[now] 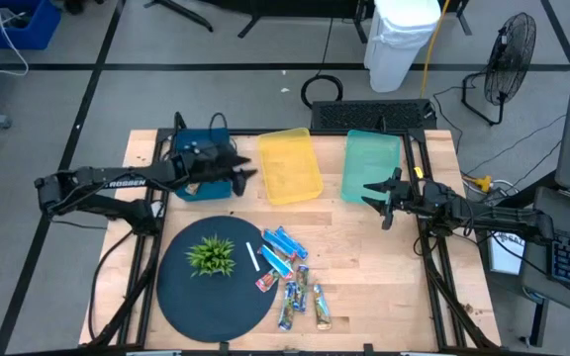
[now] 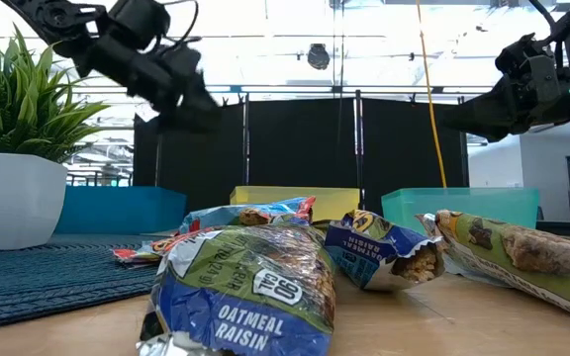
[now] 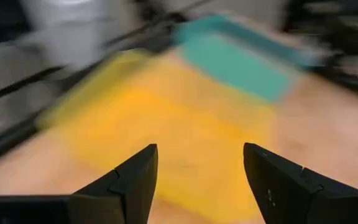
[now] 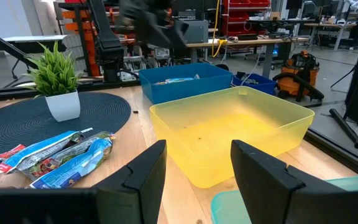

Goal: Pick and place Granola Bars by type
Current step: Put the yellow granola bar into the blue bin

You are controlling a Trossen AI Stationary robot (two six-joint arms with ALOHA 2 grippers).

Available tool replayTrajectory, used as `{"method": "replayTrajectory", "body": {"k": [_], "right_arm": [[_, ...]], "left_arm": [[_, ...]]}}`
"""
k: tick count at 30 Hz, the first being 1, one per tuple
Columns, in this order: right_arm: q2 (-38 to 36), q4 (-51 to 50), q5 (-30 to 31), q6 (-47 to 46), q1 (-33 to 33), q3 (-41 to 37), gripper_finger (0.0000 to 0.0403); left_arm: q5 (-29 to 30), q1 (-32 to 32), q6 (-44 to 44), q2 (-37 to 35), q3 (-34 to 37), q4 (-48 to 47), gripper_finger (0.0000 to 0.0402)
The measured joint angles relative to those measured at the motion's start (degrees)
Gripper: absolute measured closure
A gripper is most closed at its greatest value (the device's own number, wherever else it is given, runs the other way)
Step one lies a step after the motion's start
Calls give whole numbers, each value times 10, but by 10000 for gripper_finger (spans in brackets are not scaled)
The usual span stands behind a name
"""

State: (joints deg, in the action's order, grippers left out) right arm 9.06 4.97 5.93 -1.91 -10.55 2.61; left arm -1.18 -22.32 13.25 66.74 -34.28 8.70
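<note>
I see the granola bars (image 1: 290, 277), small flat bars in shiny crinkled foil wrappers, mostly light blue and white with a few olive-green and red ones, lying in a loose heap near the front edge of the wooden table (image 1: 384, 287), partly on the rim of the round dark woven mat (image 1: 181, 297). From table height, one reads oatmeal raisin, and the wrappers look puffed and creased.

I judge them light and slightly soft, with slick film that could slide or crumple between the fingers. I would take one across its narrow width at mid-length, choosing a bar at the edge of the heap so its neighbours do not come along.

My left gripper (image 1: 248, 174) is in the air beside the blue plastic bin (image 1: 194, 170), at the edge of the yellow plastic bin (image 1: 290, 165), fingers spread and holding nothing. My right gripper (image 1: 375, 192) hangs over the near end of the teal plastic bin (image 1: 372, 163), fingers likewise parted and empty. Both are well apart from the bars.
</note>
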Motion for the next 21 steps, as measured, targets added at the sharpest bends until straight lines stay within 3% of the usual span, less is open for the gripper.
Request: {"method": "replayTrajectory", "body": {"k": [3, 6, 14, 17, 21], "right_arm": [[0, 0, 0, 0, 0, 0, 232], [0, 3, 0, -3, 0, 0, 232], [0, 10, 0, -4, 0, 0, 232], [0, 10, 0, -4, 0, 0, 232], [0, 10, 0, -4, 0, 0, 232]], "left_arm": [[-67, 34, -12, 0, 0, 24, 171], [-84, 74, -28, 0, 0, 29, 175], [-74, 171, -116, 0, 0, 29, 177], [-50, 180, -125, 0, 5, 36, 181], [-6, 161, -129, -5, 63, 108, 194]]}}
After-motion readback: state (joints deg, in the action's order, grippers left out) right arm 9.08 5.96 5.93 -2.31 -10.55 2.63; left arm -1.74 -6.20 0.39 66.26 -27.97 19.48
